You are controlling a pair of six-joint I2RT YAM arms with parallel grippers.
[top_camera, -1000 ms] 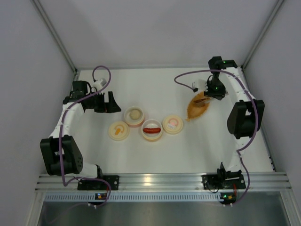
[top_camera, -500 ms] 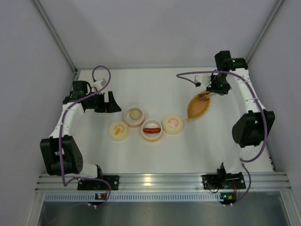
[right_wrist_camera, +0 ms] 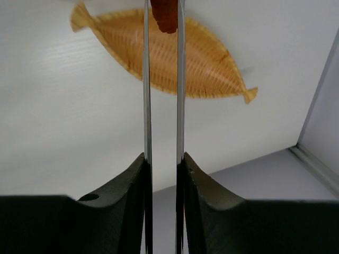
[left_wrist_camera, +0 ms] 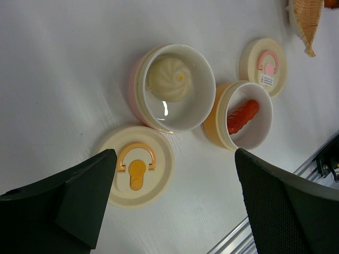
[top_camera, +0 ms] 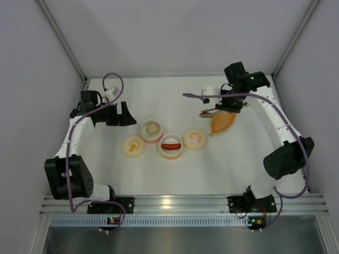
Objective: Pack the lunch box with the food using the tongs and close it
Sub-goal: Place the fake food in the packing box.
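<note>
We find the bun [left_wrist_camera: 169, 78] in the rear bowl [left_wrist_camera: 136, 90], the sausage [left_wrist_camera: 242, 115] in the front bowl [left_wrist_camera: 212, 132] just right of it, the left lid [left_wrist_camera: 135, 165] and right lid [left_wrist_camera: 263, 59] flanking the front bowl, and the dish [top_camera: 223, 124] farther right, with the tongs [right_wrist_camera: 146, 106] above it and a piece [right_wrist_camera: 165, 13] between their tips.

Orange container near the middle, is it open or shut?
Open. The orange container has no lid on it, and a red-orange piece lies visible inside.

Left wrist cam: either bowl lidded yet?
No: the bun bowl and sausage bowl both stand open, contents showing.
</note>
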